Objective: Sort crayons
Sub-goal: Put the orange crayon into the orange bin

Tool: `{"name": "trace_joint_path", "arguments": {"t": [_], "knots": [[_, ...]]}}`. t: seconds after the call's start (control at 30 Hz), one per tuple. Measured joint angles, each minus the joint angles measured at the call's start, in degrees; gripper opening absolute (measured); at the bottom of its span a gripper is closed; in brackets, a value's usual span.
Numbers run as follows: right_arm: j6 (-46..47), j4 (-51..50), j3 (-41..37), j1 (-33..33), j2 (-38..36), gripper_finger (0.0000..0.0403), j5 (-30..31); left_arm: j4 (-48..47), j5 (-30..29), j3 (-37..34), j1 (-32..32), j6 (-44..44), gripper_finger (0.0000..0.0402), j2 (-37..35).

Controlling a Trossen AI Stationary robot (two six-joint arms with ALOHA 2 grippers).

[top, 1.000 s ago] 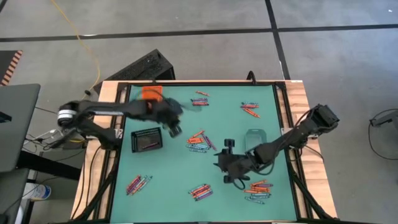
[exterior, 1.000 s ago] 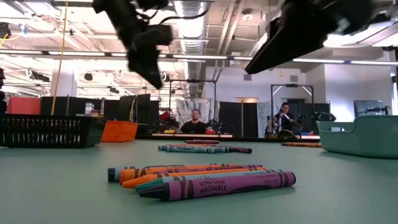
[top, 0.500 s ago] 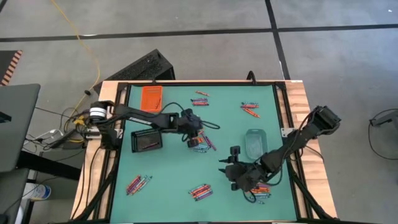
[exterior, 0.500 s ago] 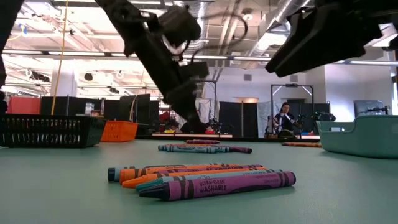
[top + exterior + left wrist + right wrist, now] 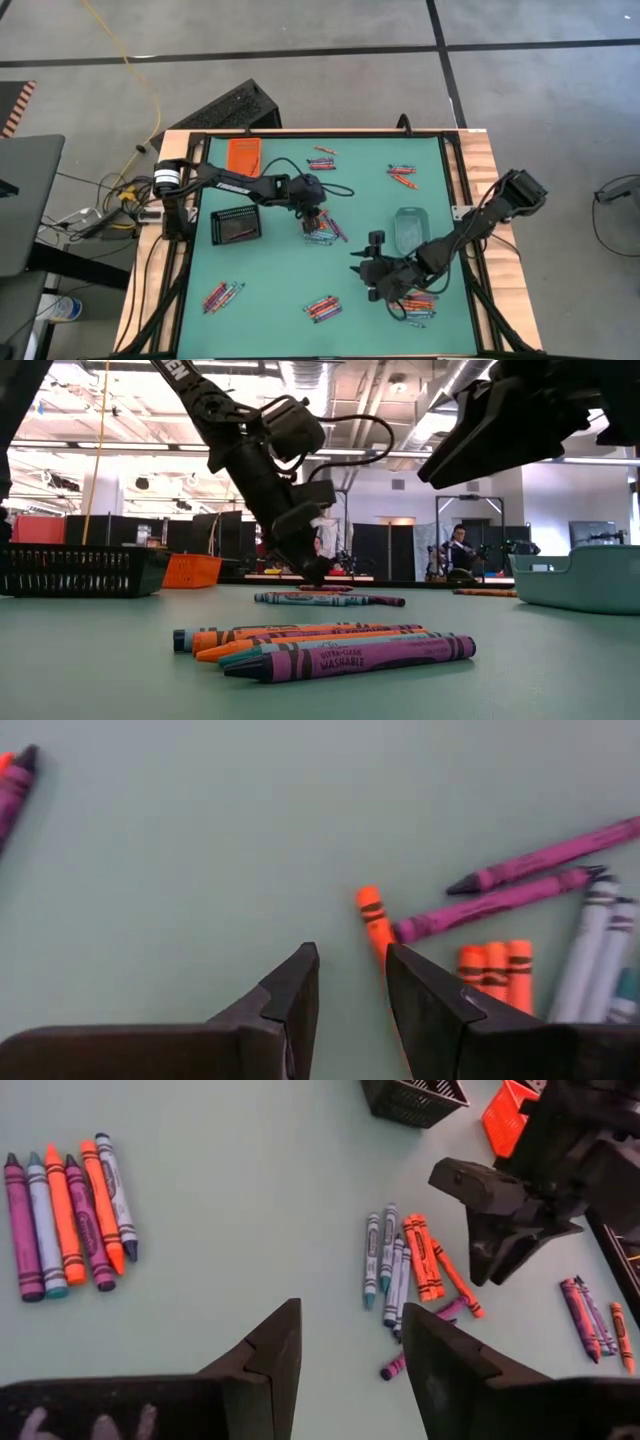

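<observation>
Crayons lie in several small groups on the green mat. The middle group (image 5: 322, 230) holds orange, purple and pale blue crayons. My left gripper (image 5: 312, 213) is open and low over the mat at this group's far left side (image 5: 315, 570). In the left wrist view an orange crayon (image 5: 373, 918) lies just ahead of my left gripper (image 5: 350, 952) and runs under one fingertip (image 5: 400, 960). My right gripper (image 5: 374, 278) is open and empty, above the mat between the middle group and the near right group (image 5: 415, 305). It shows in its own wrist view (image 5: 350, 1310). My left gripper points down at the mat, with one fingertip over the near end of the orange crayon (image 5: 381, 948). I cannot tell whether it touches the crayon. The crayon lies flat on the mat.
An orange tray (image 5: 243, 155) and a black basket (image 5: 236, 225) stand on the left. A clear tray (image 5: 410, 228) stands right of the middle. Other crayon groups lie at the far middle (image 5: 322, 160), far right (image 5: 402, 175), near left (image 5: 222, 295) and near middle (image 5: 322, 307).
My left gripper has gone from beside the black basket toward the table's right edge, and down until it is just above the mat at the middle crayon group. My right gripper has shifted a little toward the near edge. No crayon has moved.
</observation>
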Motion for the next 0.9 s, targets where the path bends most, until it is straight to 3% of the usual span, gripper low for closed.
{"name": "trace_joint_path", "arguments": {"t": [0.17, 0.4, 0.9], "knots": [[0.46, 0.04, 0.00, -0.20, 0.02, 0.0168, -0.05, -0.35, 1.49, 0.00, -1.21, -0.39, 0.0107, -0.04], [0.48, 0.26, 0.00, -0.20, 0.02, 0.0168, -0.15, -2.24, -2.90, 0.00, -2.36, -0.39, 0.0107, -0.01], [0.58, 0.42, 0.00, -0.20, 0.02, 0.0168, -0.15, -7.78, -3.43, 0.02, -2.41, -1.52, 0.0107, 0.05]]}}
